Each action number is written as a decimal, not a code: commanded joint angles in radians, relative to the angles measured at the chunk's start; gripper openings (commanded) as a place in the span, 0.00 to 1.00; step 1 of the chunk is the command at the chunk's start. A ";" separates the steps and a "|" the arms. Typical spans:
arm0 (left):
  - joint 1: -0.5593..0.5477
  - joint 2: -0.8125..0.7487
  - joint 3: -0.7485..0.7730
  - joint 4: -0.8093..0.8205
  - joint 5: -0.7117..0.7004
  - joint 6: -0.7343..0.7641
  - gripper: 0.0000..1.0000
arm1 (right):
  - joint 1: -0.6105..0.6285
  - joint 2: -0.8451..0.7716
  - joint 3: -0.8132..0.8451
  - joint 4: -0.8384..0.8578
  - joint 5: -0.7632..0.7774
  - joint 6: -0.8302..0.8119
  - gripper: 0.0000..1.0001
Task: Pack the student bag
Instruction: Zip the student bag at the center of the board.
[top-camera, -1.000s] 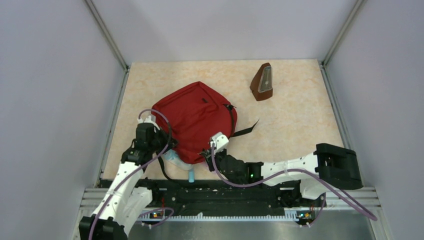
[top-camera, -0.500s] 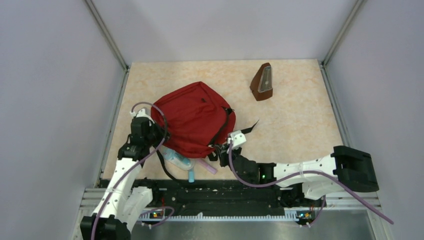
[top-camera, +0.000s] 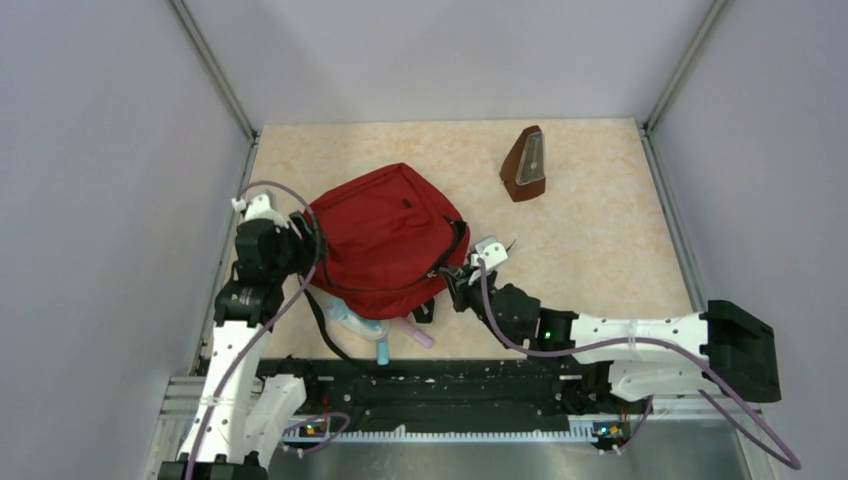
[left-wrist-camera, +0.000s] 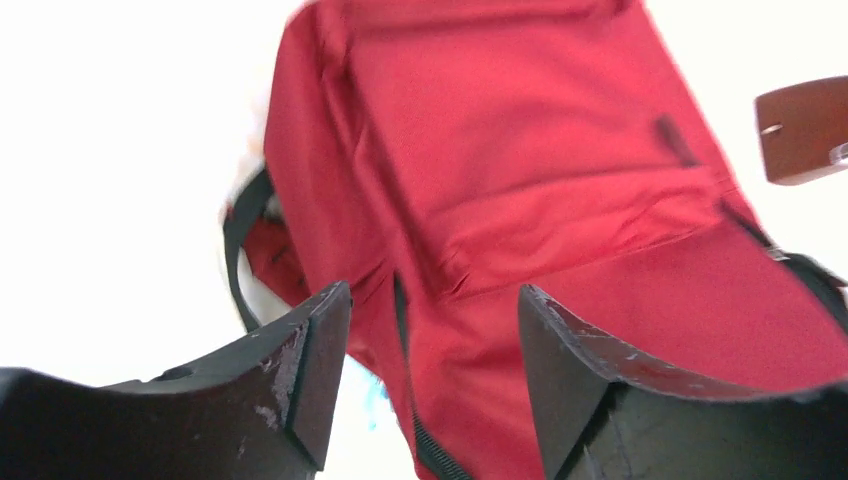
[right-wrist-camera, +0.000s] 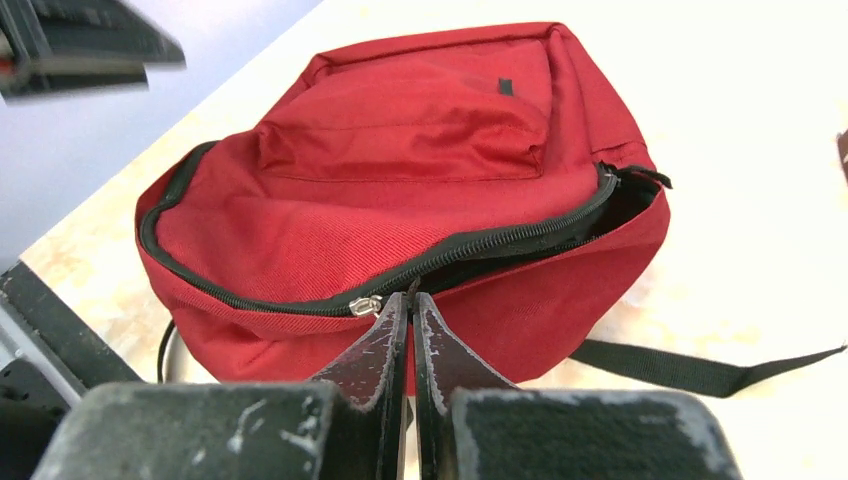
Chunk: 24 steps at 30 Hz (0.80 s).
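Note:
The student bag (top-camera: 385, 240), a red backpack with black zipper lines, lies left of the middle of the table. My left gripper (top-camera: 305, 240) hovers at its left edge, open, with red fabric (left-wrist-camera: 520, 200) and black zipper showing between its fingers (left-wrist-camera: 310, 370). My right gripper (top-camera: 453, 285) is at the bag's near right corner, shut on the thin black zipper pull (right-wrist-camera: 411, 290) just beside the silver slider (right-wrist-camera: 365, 305). In the right wrist view the zipper (right-wrist-camera: 500, 240) gapes to the right of the slider, while to its left the teeth are closed.
A brown pyramid-shaped metronome (top-camera: 525, 165) stands at the back right. Light blue (top-camera: 358, 322) and pink (top-camera: 420, 335) items stick out from under the bag's near edge. A black strap (right-wrist-camera: 700, 365) trails to the right. Grey walls enclose the table.
My left gripper has opened, let go of the bag's edge and moved back and left. My right gripper has slid right along the bag's near edge, still shut on the zipper pull.

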 joint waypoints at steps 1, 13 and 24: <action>-0.073 0.067 0.245 -0.030 -0.022 0.119 0.68 | -0.054 -0.066 0.039 -0.045 -0.110 -0.032 0.00; -0.581 0.120 0.138 0.262 0.299 0.240 0.69 | -0.186 -0.043 0.149 -0.232 -0.313 0.057 0.00; -0.801 0.110 0.025 0.286 0.004 0.302 0.70 | -0.217 -0.025 0.161 -0.256 -0.345 0.087 0.00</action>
